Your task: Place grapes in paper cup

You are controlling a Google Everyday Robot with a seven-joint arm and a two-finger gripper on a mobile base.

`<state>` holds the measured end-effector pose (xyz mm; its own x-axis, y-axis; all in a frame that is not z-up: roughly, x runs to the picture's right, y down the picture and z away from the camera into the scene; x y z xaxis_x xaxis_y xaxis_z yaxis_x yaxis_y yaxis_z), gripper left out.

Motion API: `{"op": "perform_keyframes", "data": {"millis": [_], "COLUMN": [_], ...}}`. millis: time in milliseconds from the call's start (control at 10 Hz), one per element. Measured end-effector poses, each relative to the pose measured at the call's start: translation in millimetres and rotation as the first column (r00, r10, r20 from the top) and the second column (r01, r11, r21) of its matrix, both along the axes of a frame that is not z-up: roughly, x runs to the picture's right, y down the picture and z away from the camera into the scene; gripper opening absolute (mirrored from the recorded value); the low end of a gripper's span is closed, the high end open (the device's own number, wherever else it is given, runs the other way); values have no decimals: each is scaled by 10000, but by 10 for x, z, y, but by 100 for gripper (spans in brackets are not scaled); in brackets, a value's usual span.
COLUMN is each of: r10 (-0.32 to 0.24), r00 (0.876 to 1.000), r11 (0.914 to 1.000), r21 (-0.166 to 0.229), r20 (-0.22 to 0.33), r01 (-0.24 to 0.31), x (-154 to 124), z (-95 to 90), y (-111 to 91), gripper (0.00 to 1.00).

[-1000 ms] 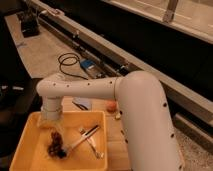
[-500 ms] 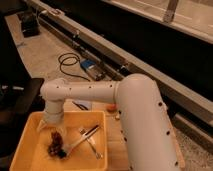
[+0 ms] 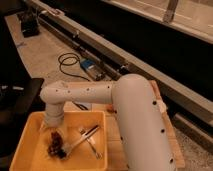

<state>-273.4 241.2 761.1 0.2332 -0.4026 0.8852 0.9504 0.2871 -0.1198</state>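
The grapes [image 3: 54, 145], a small dark reddish bunch, lie in the yellow tray [image 3: 30, 132] toward its front left. My white arm reaches left over the tray and bends down, so the gripper [image 3: 54, 132] hangs just above the grapes, open and holding nothing. Most of the bunch is in plain view. The paper cup is mostly hidden behind my arm.
Two silvery utensils [image 3: 86, 138] lie crossed in the tray right of the grapes, one with a dark tip. The tray sits on a wooden table [image 3: 166, 131]. A black chair [image 3: 17, 102] stands at the left. A coiled cable [image 3: 70, 61] and a blue box [image 3: 90, 66] lie on the floor behind.
The wrist has come down a little toward the grapes. Grapes and utensils have not moved.
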Motion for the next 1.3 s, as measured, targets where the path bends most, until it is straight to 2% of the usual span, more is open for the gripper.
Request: {"op": "perform_keyframes", "data": {"millis": [300,500,800,1200,1300], "r10": [-111,44,162,161,154], "r00": [9992,9992,9994,9994,9994], "r11": [9999,9995,9984,9984,9984], "r21": [-72,-296,-536,-536,-535], "r20": [-389,-409,-292,-312,-312], "r01": [109,-56,-177,-178,-170], "x": [8,18,5,32,37], "z": [126,246,267,246,243], "y": [118,246,337,288,278], "gripper": [80,77,49,8,3]}}
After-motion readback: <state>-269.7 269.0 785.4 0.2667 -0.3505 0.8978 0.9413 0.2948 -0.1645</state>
